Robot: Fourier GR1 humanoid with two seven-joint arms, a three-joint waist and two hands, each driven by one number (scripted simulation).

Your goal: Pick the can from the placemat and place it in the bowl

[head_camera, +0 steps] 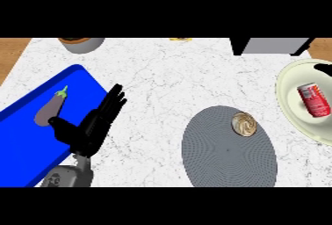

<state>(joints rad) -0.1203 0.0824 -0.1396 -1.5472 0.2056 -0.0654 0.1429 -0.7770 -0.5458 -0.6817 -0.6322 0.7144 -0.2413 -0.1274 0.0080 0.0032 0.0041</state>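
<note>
Left hand (91,127) rests open at front-left of counter (188,74), fingers straight, holding nothing. Can (314,100) lies on its side in bowl (290,112) at right edge, off placemat (220,162). Looks light, stiff, slick and prone to roll; grip across mid-body. Right hand (322,68) barely shows, state unclear.

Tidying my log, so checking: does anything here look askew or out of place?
The red drink can lies on its side, tilted, inside the cream bowl at the right edge rather than standing. A small tan swirl-topped disc sits off-centre on the round grey placemat. Nothing looks spilled or damaged.
</note>
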